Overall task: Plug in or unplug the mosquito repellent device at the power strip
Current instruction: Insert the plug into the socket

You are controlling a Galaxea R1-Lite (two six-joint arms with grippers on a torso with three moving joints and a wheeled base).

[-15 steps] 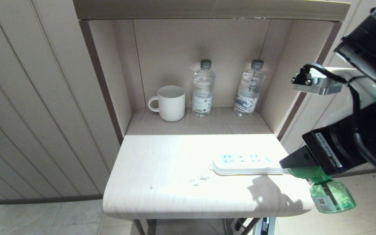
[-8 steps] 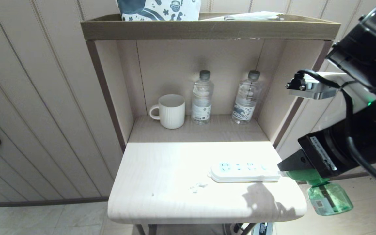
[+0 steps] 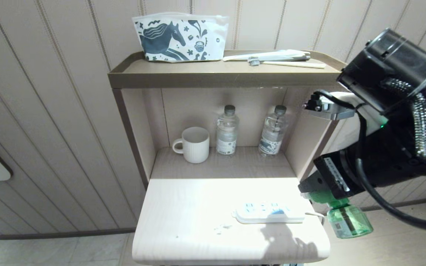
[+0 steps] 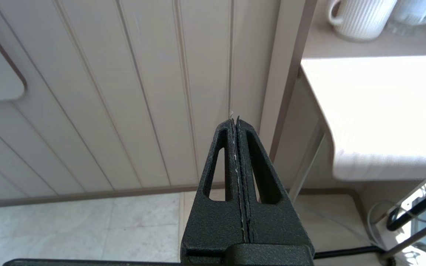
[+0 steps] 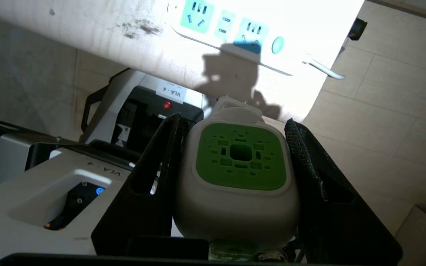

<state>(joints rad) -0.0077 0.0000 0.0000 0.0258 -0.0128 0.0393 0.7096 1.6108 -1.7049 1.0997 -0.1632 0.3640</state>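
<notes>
Pincer on my left (image 4: pixel 237 122) hangs pressed together and idle beside the panelled wall (image 4: pixel 105 92), off the counter's left edge. My right pincer (image 5: pixel 235 147) pinches the mosquito repellent device (image 5: pixel 240 173) by the two sides of its head, off the counter's right front corner and not above the top.

Going left to right along the counter (image 3: pixel 183 214): the left half is bare pale wood-grain laminate with rounded front corners and a few dark smudges (image 3: pixel 222 228) near the middle. The power strip (image 3: pixel 268 213) lies flat toward the right edge, a white oblong of smooth plastic with bluish sockets in a row, a round button (image 5: pixel 278 44) at its right end and a white cord (image 5: pixel 324 70) running off past the right edge. Beyond the edge hangs the device: a rounded white head with a perforated green square face, and below it a translucent green bottle (image 3: pixel 348 221).

To do this step well, I judge I should bring the device in over the strip, square its prongs to one socket, then press straight down without twisting, so the light strip does not skid on the slick top. The prongs themselves are hard to make out.
</notes>
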